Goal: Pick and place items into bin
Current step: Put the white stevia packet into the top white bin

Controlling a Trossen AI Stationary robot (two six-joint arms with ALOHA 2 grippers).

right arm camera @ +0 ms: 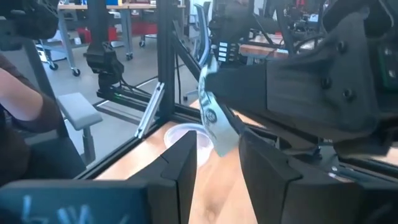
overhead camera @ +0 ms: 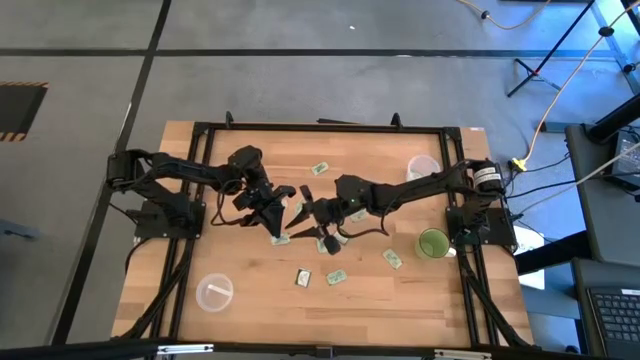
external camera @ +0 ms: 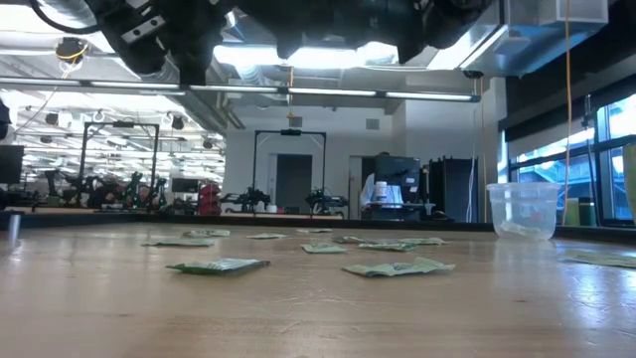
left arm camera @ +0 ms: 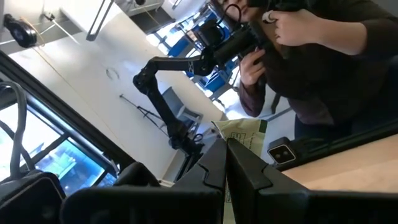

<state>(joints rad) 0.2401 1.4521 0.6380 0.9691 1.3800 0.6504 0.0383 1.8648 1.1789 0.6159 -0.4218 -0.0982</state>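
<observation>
My left gripper [overhead camera: 284, 209] is raised over the middle of the table and shut on a pale green and white packet [left arm camera: 244, 132]. My right gripper [overhead camera: 312, 213] faces it from the table's right, open. In the right wrist view the held packet [right arm camera: 211, 119] hangs just beyond the gap between my right fingers [right arm camera: 181, 163]; I cannot tell whether they touch it. Several more packets lie flat on the wood, such as one [overhead camera: 320, 168] toward the far edge, one [overhead camera: 392, 258] and another [overhead camera: 335, 277] nearer, and two [external camera: 219, 266] [external camera: 397, 267] in the low view. My left gripper pinches the packet between its two fingers [right arm camera: 249, 78] by its upper end [right arm camera: 207, 73]. The packet is lifted clear of the table and hangs tilted below the fingers. In the left wrist view its free part [left arm camera: 239, 138] sticks out past the shut fingertips.
A clear cup [overhead camera: 215, 292] stands near the table's near-left corner, another clear cup [overhead camera: 424, 168] at the far right, and a green cup [overhead camera: 433, 243] at the right. A black frame [overhead camera: 300, 127] borders the table. A person [left arm camera: 323, 56] stands beyond the table's edge.
</observation>
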